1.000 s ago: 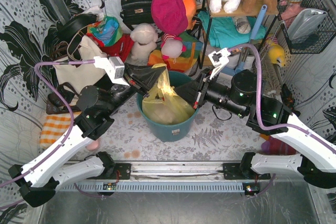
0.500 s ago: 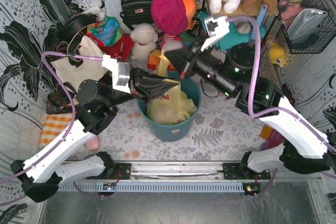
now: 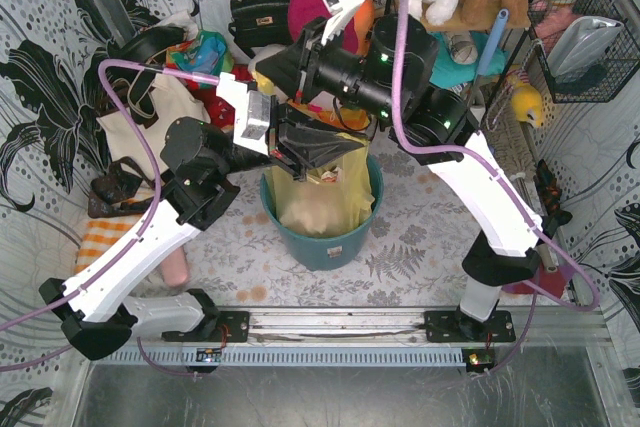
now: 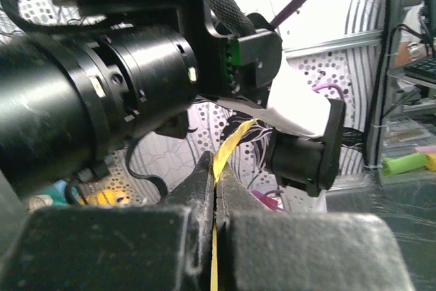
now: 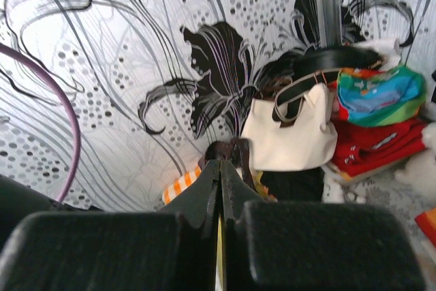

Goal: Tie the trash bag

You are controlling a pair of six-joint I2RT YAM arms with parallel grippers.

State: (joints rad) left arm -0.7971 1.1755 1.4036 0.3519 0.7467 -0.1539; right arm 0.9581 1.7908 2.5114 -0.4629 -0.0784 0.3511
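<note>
— Floral-print tabletop [image 3: 420,247] beneath both hands. Located the trash bag [image 3: 315,202]?
— Sat in teal bin [image 3: 345,247], just below left hand [image 3: 350,147].
— Grips?
— Left hand clenched on yellow bag strip; right hand [image 3: 263,72], up beyond it, pinched bag film too.

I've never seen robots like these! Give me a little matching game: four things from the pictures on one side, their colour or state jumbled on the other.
Things:
1. trash bag
2. bin
3. tote bag
4. left gripper

Descriptions:
A. cream, with black straps
B. shut on a thin strip of yellow plastic
C. teal and round
D. translucent yellow-green, white paper showing inside

Pairs: 1-D, 2-C, 3-A, 4-B
</note>
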